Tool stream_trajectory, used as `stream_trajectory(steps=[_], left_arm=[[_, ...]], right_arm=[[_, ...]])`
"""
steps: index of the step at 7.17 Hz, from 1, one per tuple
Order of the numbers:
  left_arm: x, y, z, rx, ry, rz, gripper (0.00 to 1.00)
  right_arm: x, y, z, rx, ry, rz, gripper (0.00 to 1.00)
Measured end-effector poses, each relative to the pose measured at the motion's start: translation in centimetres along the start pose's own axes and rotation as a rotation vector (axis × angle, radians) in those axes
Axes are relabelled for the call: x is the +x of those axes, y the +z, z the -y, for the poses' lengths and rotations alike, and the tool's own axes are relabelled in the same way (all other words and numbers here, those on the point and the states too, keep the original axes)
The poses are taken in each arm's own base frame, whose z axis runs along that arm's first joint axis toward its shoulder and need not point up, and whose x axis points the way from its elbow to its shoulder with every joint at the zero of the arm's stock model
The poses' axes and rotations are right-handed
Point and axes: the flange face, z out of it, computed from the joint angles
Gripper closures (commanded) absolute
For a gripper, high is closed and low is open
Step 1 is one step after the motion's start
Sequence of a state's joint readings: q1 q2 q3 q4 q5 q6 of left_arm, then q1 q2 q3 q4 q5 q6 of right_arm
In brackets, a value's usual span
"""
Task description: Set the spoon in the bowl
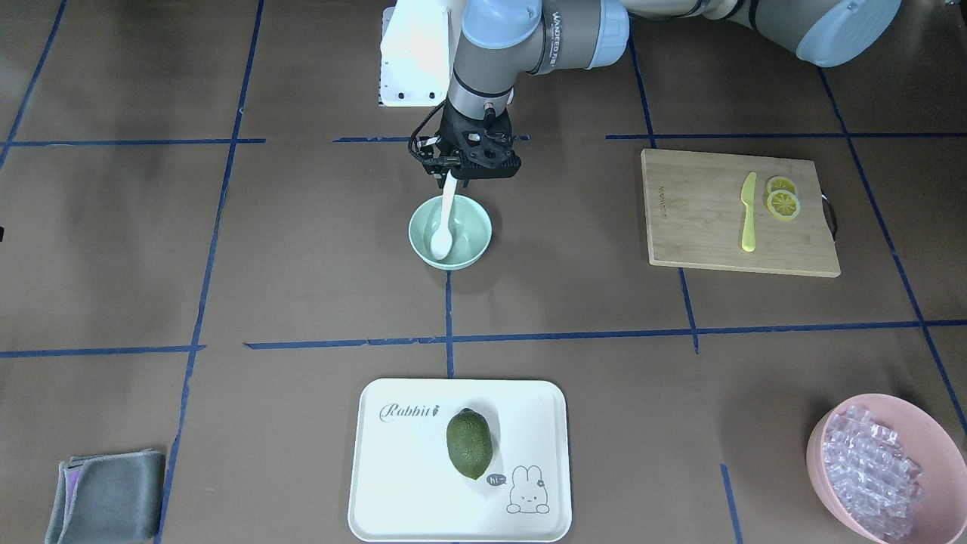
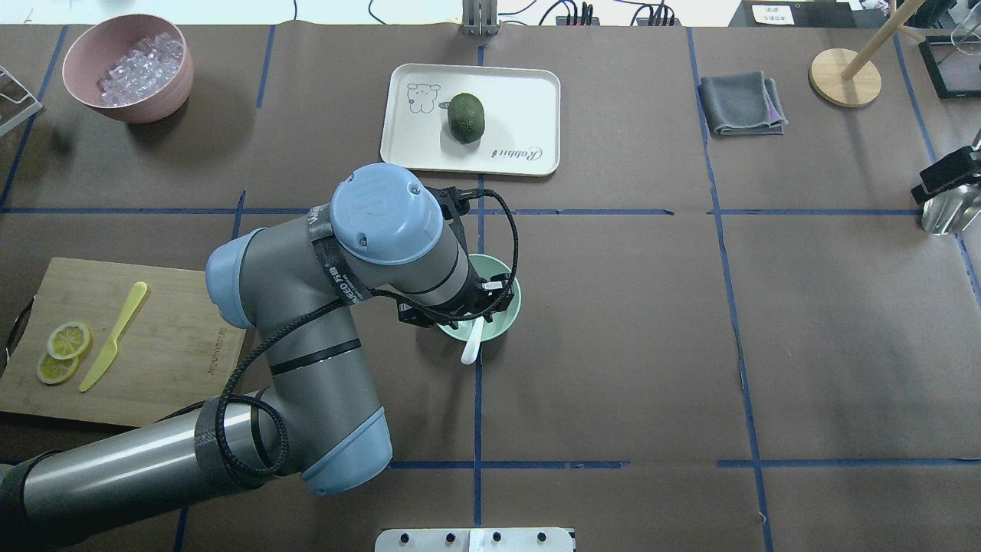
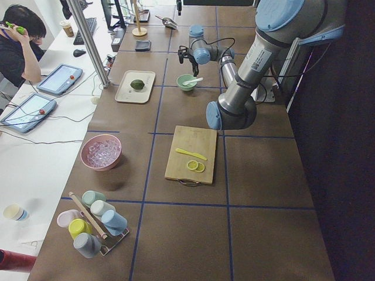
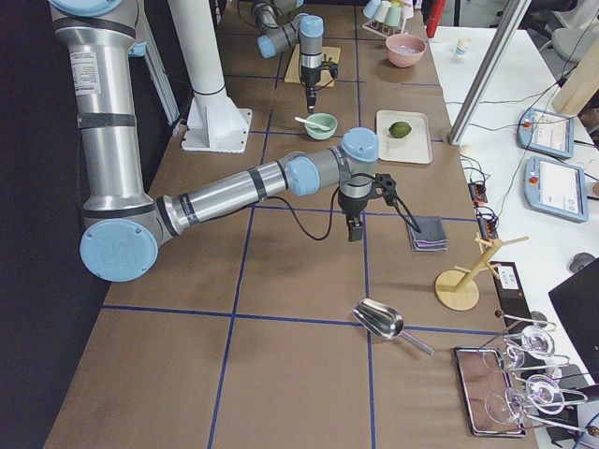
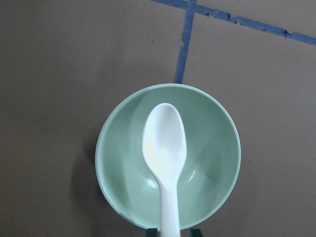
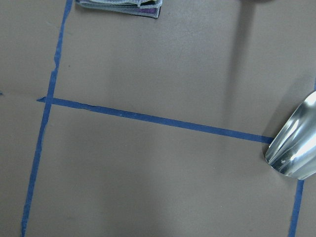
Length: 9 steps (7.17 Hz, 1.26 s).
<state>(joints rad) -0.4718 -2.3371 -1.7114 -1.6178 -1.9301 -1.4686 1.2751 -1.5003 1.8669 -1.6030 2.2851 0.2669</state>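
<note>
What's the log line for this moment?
spoon: scoop inside bowl, handle over rim | left claw: above handle, grip unclear | right claw: far from bowl

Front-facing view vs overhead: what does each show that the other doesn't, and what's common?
Front-facing only: the left gripper at the spoon's handle end, its head inside the mint bowl; grip unclear. Overhead only: left arm covering much of the bowl, only the spoon's handle end showing, a wooden stand, a metal scoop at the right edge. Both: cutting board with yellow knife and lemon slices, tray with green fruit, pink bowl of clear cubes, grey cloth.
</note>
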Motion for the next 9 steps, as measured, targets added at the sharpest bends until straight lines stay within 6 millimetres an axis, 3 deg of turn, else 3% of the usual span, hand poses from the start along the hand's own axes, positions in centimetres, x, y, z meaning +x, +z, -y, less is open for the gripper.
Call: stream_trajectory(steps=[2, 3, 5, 7, 9], left_arm=[[-0.7, -0.7, 0.9, -0.017, -0.008, 0.011, 0.00], [-2.7, -2.4, 2.7, -0.043, -0.004, 0.025, 0.00], [-11.1, -8.7, 6.0, -0.045, 0.152, 0.091, 0.00], [-20.4, -13.6, 10.6, -0.028, 0.299, 0.181, 0.00], [-32.1, -18.2, 15.6, -0.058, 0.379, 0.201, 0.00]], right_arm=[[0.3, 0.0, -0.1, -0.001, 0.003, -0.002, 0.00], [1.2, 0.1, -0.6, -0.005, 0.012, -0.006, 0.00], [5.8, 0.1, -1.9, -0.013, -0.013, -0.019, 0.00], [13.9, 1.0, -3.6, -0.035, -0.035, 0.019, 0.00], [21.4, 2.2, -6.0, -0.006, -0.017, 0.043, 0.00]])
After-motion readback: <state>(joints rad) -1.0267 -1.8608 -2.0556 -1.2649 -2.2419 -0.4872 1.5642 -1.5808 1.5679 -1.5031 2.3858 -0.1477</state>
